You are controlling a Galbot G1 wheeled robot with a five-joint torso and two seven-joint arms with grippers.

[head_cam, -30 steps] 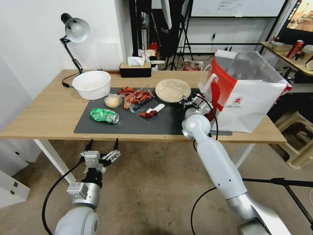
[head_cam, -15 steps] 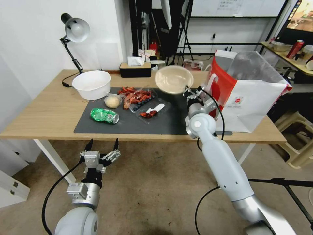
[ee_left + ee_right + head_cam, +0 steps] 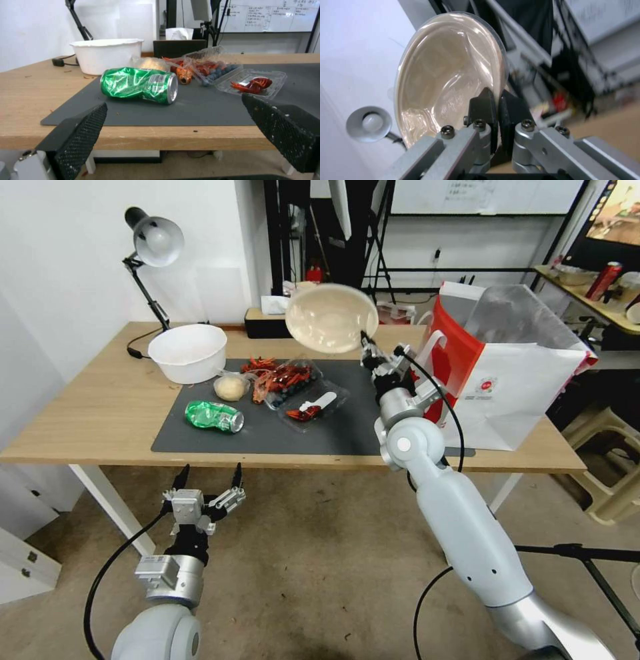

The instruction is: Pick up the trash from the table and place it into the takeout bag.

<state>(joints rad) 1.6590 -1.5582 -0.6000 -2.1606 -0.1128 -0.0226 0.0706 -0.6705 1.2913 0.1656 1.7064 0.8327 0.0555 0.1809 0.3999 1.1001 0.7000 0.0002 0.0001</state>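
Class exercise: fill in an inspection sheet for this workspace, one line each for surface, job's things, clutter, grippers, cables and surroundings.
Surface: wooden table with dark mat.
Job's things: beige bowl lifted and tilted; crushed green can, plastic-wrapped ball of beige food and clear trays on the mat; takeout bag upright, open.
Clutter: white bowl, tissue box.
Grippers: right gripper pinches the bowl's rim; left gripper open in front of the table edge.
Cables: black cable along right wrist.
Surroundings: desk lamp, stands behind.
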